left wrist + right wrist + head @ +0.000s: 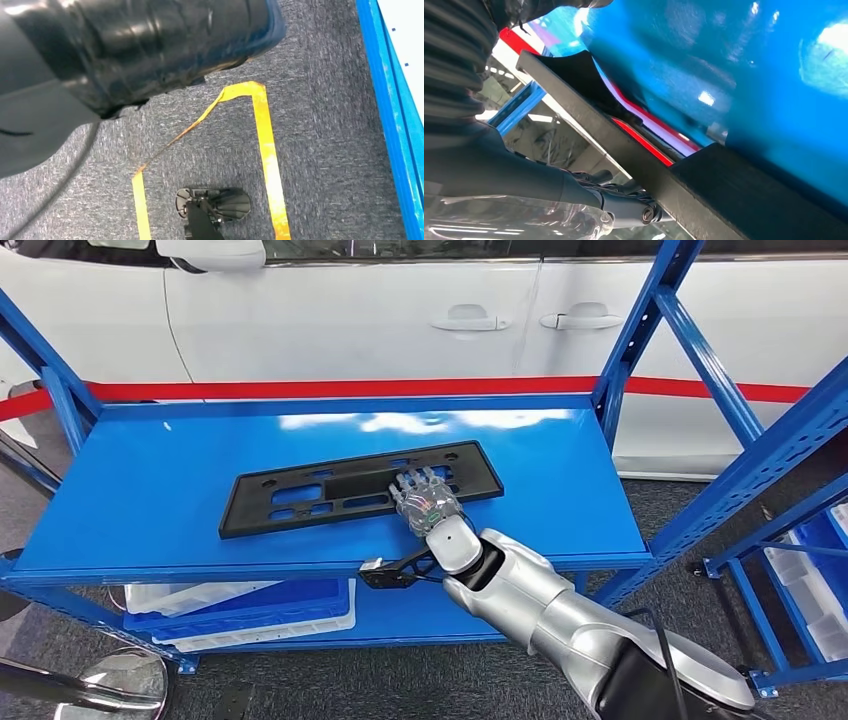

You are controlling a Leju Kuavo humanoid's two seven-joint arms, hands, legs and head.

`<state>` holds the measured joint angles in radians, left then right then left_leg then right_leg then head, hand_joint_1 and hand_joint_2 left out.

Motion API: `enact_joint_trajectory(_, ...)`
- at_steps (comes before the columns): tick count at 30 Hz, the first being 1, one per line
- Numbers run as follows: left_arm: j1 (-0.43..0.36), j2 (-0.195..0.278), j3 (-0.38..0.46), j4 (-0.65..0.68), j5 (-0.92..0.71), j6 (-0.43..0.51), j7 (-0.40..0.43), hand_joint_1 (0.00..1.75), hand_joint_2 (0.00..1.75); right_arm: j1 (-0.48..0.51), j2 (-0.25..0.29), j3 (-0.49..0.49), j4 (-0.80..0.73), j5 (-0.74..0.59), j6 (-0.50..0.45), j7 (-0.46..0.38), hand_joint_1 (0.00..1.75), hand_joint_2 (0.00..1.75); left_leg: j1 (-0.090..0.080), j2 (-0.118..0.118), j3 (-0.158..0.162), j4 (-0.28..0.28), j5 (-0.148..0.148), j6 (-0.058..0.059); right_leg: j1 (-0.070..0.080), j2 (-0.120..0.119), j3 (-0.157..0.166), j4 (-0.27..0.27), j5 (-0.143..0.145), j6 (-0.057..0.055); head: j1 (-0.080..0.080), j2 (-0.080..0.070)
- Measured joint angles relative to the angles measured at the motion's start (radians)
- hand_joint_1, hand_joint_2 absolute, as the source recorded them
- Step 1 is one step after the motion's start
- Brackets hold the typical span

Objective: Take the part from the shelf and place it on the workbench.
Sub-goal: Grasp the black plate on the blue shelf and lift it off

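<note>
- The part, a long flat black plastic panel with rectangular cut-outs, lies on the blue shelf around the middle of the head view.
- Its long axis runs nearly left to right across the frame, tilted a little: the left end sits lower, toward centre-left, and the right end rises toward the upper right.
- The right hand rests on the right half of the part, fingers pointing toward the top of the frame and lying over its near edge.
- In the right wrist view the dark fingers sit against the black bar of the part; whether they are clamped on it or only touching, I cannot tell.
- The silver right arm comes in from the lower right of the head view.
- In the left wrist view I cannot tell how the left hand's fingers stand; grey carpet with yellow tape lies beneath.
- A white car stands behind the shelf, across the top of the head view.
</note>
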<state>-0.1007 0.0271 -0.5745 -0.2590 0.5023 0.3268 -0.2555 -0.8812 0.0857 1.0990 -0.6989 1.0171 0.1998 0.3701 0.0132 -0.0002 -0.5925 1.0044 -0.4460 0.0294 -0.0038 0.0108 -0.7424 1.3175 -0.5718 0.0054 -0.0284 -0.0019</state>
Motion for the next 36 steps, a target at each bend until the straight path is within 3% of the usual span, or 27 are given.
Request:
enact_joint_trajectory(1,0.0,0.0,0.0,0.0,0.0,0.0,0.0,0.0,0.0,0.001,-0.001,0.0,0.002,0.0,-0.003,0.002,1.02,1.75,0.0,-0.001,0.0,0.001,-0.001,0.0,0.0,0.0,0.009,-0.015,0.019,-0.001,0.0,0.0)
enact_joint_trajectory(2,0.0,0.0,0.0,0.0,0.0,0.0,0.0,0.0,0.0,0.001,-0.002,0.0,0.004,0.0,-0.007,0.004,1.45,1.75,0.0,-0.001,0.001,0.002,-0.002,0.0,0.0,0.0,0.036,-0.068,0.051,-0.003,0.0,0.0)
enact_joint_trajectory(3,0.0,-0.001,0.0,0.0,0.0,-0.001,-0.002,0.0,0.0,0.001,-0.003,0.0,0.006,0.0,-0.01,0.005,1.75,1.75,0.0,-0.002,0.002,0.005,-0.003,-0.002,0.001,0.0,0.072,-0.141,0.083,-0.007,0.0,0.0)
enact_joint_trajectory(5,0.0,-0.002,0.0,0.0,0.002,-0.007,-0.015,0.0,0.0,0.0,-0.003,0.0,0.008,0.0,-0.021,0.005,1.75,1.75,-0.004,-0.004,-0.001,0.011,-0.007,-0.008,0.003,0.0,0.129,-0.254,0.117,-0.015,0.0,0.0)
enact_joint_trajectory(9,0.0,-0.001,0.0,0.0,0.011,-0.037,-0.065,0.0,1.75,0.005,-0.006,0.0,0.01,-0.003,-0.05,0.003,1.75,1.75,-0.005,-0.005,-0.007,0.014,-0.008,-0.027,0.003,0.0,0.143,-0.287,0.123,-0.03,-0.001,0.0)
enact_joint_trajectory(11,0.0,0.001,0.0,0.0,0.018,-0.056,-0.086,0.0,1.75,0.006,-0.008,0.0,0.01,-0.004,-0.062,0.003,1.75,1.75,-0.004,-0.004,-0.027,0.058,-0.039,-0.038,-0.004,-0.002,0.147,-0.295,0.128,-0.039,-0.005,0.0)
enact_joint_trajectory(14,0.001,0.003,0.0,0.0,0.029,-0.097,-0.122,0.0,1.75,0.011,-0.012,0.0,0.009,-0.004,-0.079,0.004,1.75,1.75,0.001,-0.004,-0.109,0.237,-0.121,-0.052,-0.005,-0.005,0.146,-0.295,0.129,-0.043,-0.01,0.0)
enact_joint_trajectory(15,0.002,0.004,0.0,0.0,0.033,-0.112,-0.133,0.0,1.75,0.013,-0.013,0.0,0.008,-0.003,-0.084,0.004,1.75,1.75,0.002,-0.004,-0.126,0.274,-0.127,-0.055,-0.005,-0.006,0.146,-0.294,0.128,-0.044,-0.01,0.0)
enact_joint_trajectory(16,0.002,0.006,0.0,0.0,0.035,-0.125,-0.143,0.0,1.75,0.014,-0.015,-0.001,0.007,-0.001,-0.089,0.004,1.75,1.75,0.003,-0.004,-0.125,0.272,-0.114,-0.055,-0.005,-0.006,0.146,-0.292,0.127,-0.044,-0.01,0.0)
enact_joint_trajectory(17,0.002,0.007,0.0,0.0,0.036,-0.135,-0.152,0.0,1.75,0.014,-0.016,-0.001,0.004,0.003,-0.093,0.005,1.75,1.75,0.003,-0.004,-0.105,0.23,-0.084,-0.055,-0.005,-0.005,0.147,-0.29,0.126,-0.043,-0.01,0.0)
enact_joint_trajectory(18,0.001,0.009,0.0,0.0,0.036,-0.142,-0.16,0.0,1.75,0.014,-0.018,-0.002,0.001,0.01,-0.099,0.006,1.75,1.75,0.004,-0.004,-0.072,0.163,-0.05,-0.052,-0.005,-0.005,0.148,-0.288,0.125,-0.041,-0.01,0.0)
enact_joint_trajectory(20,-0.003,0.011,0.0,0.0,0.036,-0.147,-0.172,0.0,1.75,0.013,-0.022,-0.003,-0.006,0.027,-0.108,0.011,1.75,1.75,0.001,-0.004,-0.014,0.045,-0.011,-0.045,-0.002,-0.004,0.147,-0.286,0.122,-0.034,-0.01,0.0)
enact_joint_trajectory(21,-0.004,0.011,-0.001,0.0,0.036,-0.147,-0.175,0.0,1.75,0.013,-0.024,-0.003,-0.009,0.033,-0.111,0.014,1.75,1.75,-0.001,-0.005,-0.002,0.018,-0.008,-0.04,0.0,-0.003,0.145,-0.286,0.123,-0.03,-0.01,0.0)
enact_joint_trajectory(25,-0.005,0.01,-0.001,0.0,0.036,-0.146,-0.178,0.0,1.75,0.015,-0.034,-0.004,-0.018,0.049,-0.115,0.021,1.75,1.75,0.001,-0.003,0.0,0.004,-0.002,-0.016,0.001,-0.001,0.138,-0.276,0.115,-0.009,-0.008,0.0)
enact_joint_trajectory(27,-0.006,0.01,-0.001,0.0,0.035,-0.143,-0.18,0.0,1.75,0.018,-0.04,-0.006,-0.027,0.058,-0.118,0.024,1.75,1.75,0.003,-0.001,0.002,-0.002,0.002,-0.006,0.001,-0.002,0.101,-0.198,0.065,-0.003,-0.003,0.0)
enact_joint_trajectory(29,-0.007,0.01,-0.002,0.0,0.036,-0.14,-0.18,0.0,1.75,0.026,-0.045,-0.01,-0.035,0.068,-0.123,0.026,1.75,1.75,0.001,0.0,0.0,-0.002,0.002,-0.001,0.0,-0.002,0.04,-0.07,0.008,0.001,-0.001,0.0)
enact_joint_trajectory(30,-0.006,0.01,-0.002,0.0,0.037,-0.139,-0.18,0.0,1.75,0.031,-0.048,-0.011,-0.04,0.074,-0.127,0.029,1.75,1.75,0.0,0.0,0.0,-0.002,0.002,0.001,-0.001,-0.003,0.019,-0.026,-0.003,0.002,-0.001,0.0)
enact_joint_trajectory(31,-0.006,0.011,-0.002,0.0,0.038,-0.139,-0.18,0.0,1.75,0.035,-0.05,-0.012,-0.045,0.079,-0.13,0.031,1.75,1.75,0.0,-0.001,0.0,-0.001,0.001,0.001,-0.003,-0.003,0.014,-0.017,0.006,0.002,0.0,0.0)
enact_joint_trajectory(32,-0.006,0.011,-0.002,0.0,0.04,-0.139,-0.181,0.0,1.75,0.037,-0.052,-0.014,-0.052,0.084,-0.134,0.034,1.75,1.75,0.0,-0.001,0.0,0.001,0.0,0.0,-0.004,-0.003,0.027,-0.046,0.032,0.002,0.0,0.0)
enact_joint_trajectory(34,-0.006,0.011,-0.002,0.0,0.044,-0.14,-0.184,0.0,1.75,0.038,-0.055,-0.019,-0.067,0.095,-0.146,0.04,1.75,1.75,0.0,-0.002,-0.001,0.008,-0.005,-0.004,-0.007,-0.003,0.084,-0.168,0.097,-0.001,0.0,0.0)
enact_joint_trajectory(36,-0.006,0.011,-0.002,0.0,0.051,-0.137,-0.19,0.0,1.75,0.037,-0.058,-0.026,-0.089,0.109,-0.161,0.047,1.75,1.75,-0.003,-0.004,-0.007,0.017,-0.01,-0.013,-0.006,-0.003,0.124,-0.257,0.122,-0.007,-0.002,0.0)
